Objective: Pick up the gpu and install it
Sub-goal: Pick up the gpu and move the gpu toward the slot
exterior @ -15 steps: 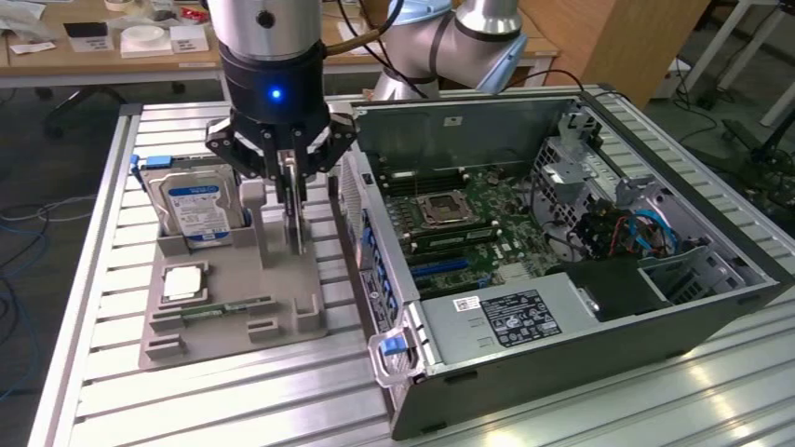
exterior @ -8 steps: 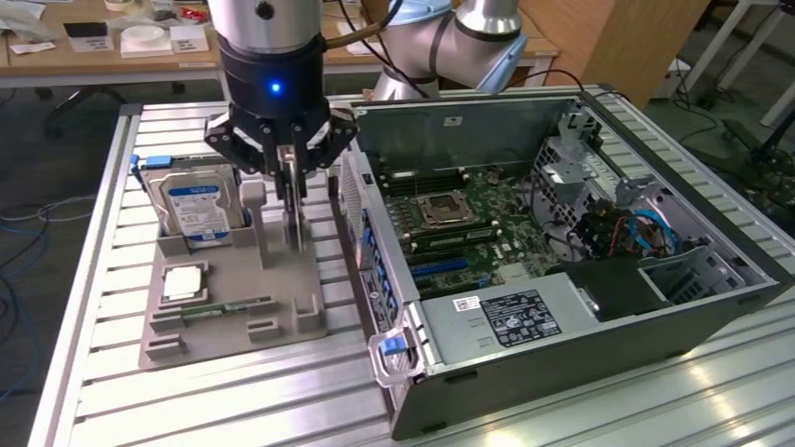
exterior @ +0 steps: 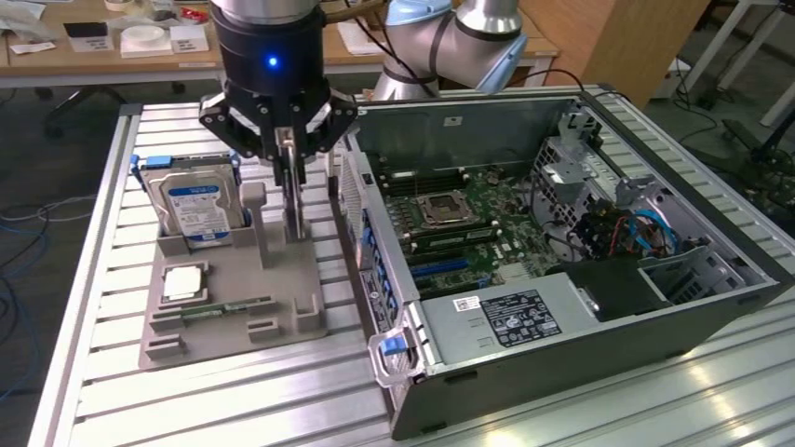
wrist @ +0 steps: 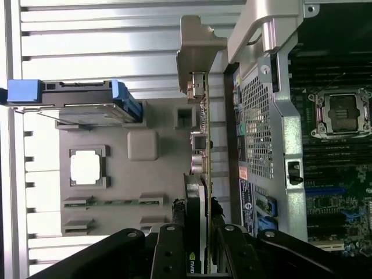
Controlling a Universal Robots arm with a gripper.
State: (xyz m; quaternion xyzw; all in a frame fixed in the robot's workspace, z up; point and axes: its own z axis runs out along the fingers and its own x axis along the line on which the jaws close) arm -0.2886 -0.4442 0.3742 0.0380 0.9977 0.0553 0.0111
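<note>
Risk first: gpu (exterior: 294,200) held on edge above grey fixture tray (exterior: 223,331), so any tilt on the way up now unlikely to jam the lower edge in its slot, or to drag the whole tray across the bench (exterior: 186,410). Tight quarters too: rear wall of open computer case (exterior: 597,354) just beside, at 3 o'clock of the card in the exterior view. Silver end bracket (wrist: 196,49) liable to catch that wall on a careless swing. Narrow pinch on a long card, so twisting in the grip possible. Hard drive (exterior: 199,209) upright at 9 o'clock of the card, near but apart; less of a worry.

Hand (exterior: 287,142) directly above the card, at 12 o'clock, clenched on its upper edge, one finger against each face in the wrist view. The lower edge is clear of the slot. Processor (exterior: 184,282) and memory stick (exterior: 230,307) flat in the tray toward 7 o'clock, untouched.
</note>
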